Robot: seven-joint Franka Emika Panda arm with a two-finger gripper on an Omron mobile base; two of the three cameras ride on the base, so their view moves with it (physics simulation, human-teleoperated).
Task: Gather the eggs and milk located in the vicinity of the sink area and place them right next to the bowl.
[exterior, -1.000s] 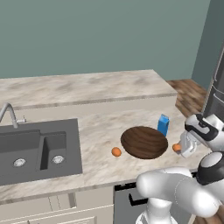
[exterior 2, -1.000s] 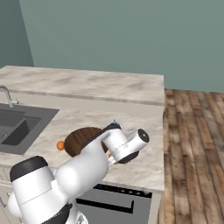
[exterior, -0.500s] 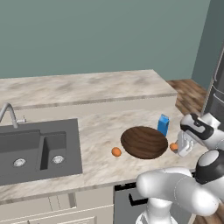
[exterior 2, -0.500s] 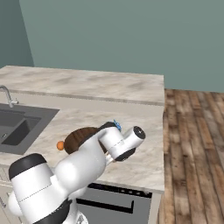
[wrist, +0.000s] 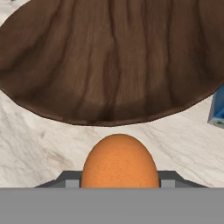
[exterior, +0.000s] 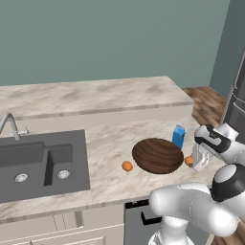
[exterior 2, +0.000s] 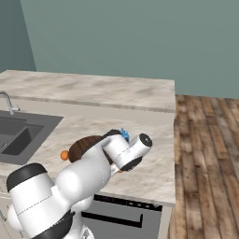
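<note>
The pincer (wrist: 119,183) sits low at the bottom middle of the hand view, pinching an egg (wrist: 119,161) between its two tips, just over the marble counter (wrist: 39,144) and right by the rim of the wooden bowl (wrist: 109,61). In the left base view that egg (exterior: 189,161) shows at the bowl's (exterior: 158,155) right edge, with the blue milk carton (exterior: 178,136) just behind the bowl. The other egg (exterior: 127,166) lies left of the bowl. The dark sink (exterior: 38,165) is way over at the left.
</note>
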